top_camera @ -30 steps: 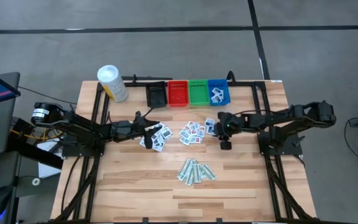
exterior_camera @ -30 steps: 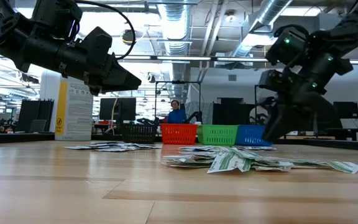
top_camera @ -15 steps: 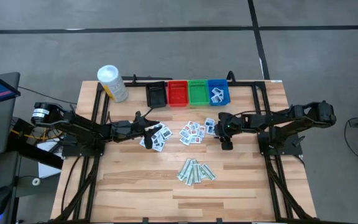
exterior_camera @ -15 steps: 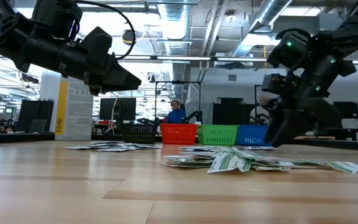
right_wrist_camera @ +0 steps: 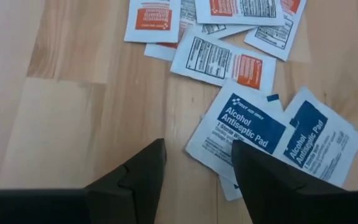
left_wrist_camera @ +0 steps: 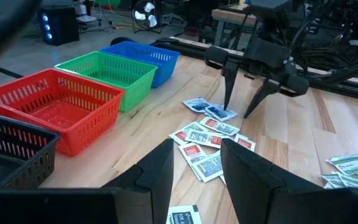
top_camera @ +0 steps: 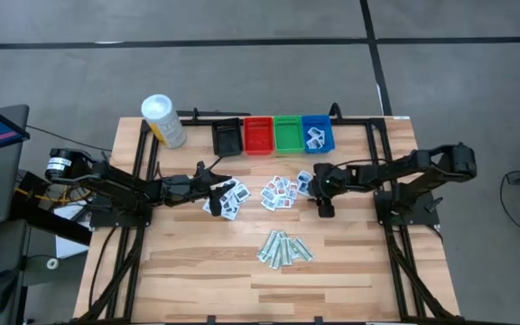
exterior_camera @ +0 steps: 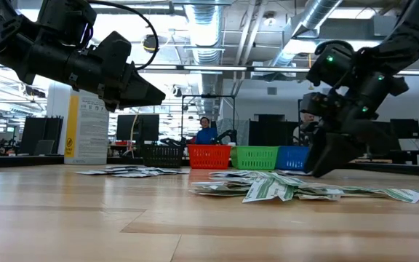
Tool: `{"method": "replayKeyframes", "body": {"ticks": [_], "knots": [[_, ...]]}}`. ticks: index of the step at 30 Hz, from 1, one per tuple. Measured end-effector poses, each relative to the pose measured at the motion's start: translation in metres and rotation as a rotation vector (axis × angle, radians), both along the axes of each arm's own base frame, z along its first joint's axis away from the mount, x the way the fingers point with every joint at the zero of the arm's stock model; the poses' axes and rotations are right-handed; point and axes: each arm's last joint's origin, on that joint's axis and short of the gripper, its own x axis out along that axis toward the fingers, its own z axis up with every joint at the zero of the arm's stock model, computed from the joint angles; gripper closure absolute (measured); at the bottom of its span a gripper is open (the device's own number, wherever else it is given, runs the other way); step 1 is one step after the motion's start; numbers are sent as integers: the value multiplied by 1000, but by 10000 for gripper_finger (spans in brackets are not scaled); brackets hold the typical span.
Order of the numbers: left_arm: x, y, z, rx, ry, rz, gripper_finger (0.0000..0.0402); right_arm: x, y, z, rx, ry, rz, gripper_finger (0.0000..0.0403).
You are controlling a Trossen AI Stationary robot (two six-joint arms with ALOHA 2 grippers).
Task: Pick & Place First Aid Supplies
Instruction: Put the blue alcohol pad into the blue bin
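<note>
The supplies lie flat on the table in three heaps. White packets with dark print (top_camera: 227, 200) sit under my left gripper (top_camera: 217, 188). Red-print packets (top_camera: 281, 191) lie at the centre, with blue-print alcohol pads (right_wrist_camera: 241, 127) at their right. Pale-green strips (top_camera: 284, 248) lie nearer the near edge. My right gripper (right_wrist_camera: 194, 173) is open and points down. It is low over the near edge of the blue-print pads (left_wrist_camera: 213, 112), and one finger is over them, the other over bare table. My left gripper (left_wrist_camera: 194, 167) is open and hovers well above the table (exterior_camera: 151, 93).
Black (top_camera: 227, 137), red (top_camera: 258, 135), green (top_camera: 288, 134) and blue (top_camera: 317, 134) bins stand in a row along the far edge; the blue one holds some packets. A white canister (top_camera: 162, 120) stands at the far left. A person (exterior_camera: 206, 131) shows far behind the table.
My right gripper has moved a little toward the table's left and come down closer to the blue-print pads, staying open. My left arm and the packets have kept still.
</note>
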Motion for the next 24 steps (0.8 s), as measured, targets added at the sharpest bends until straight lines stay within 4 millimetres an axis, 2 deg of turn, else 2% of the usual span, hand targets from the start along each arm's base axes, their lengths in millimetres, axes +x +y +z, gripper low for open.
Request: {"method": "replayKeyframes", "body": {"ticks": [11, 24], "knots": [[0, 0, 0, 0, 0, 0, 268, -2, 1, 2, 12, -2, 0, 298], [0, 0, 0, 0, 0, 0, 268, -2, 3, 1, 58, 1, -42, 362]]}}
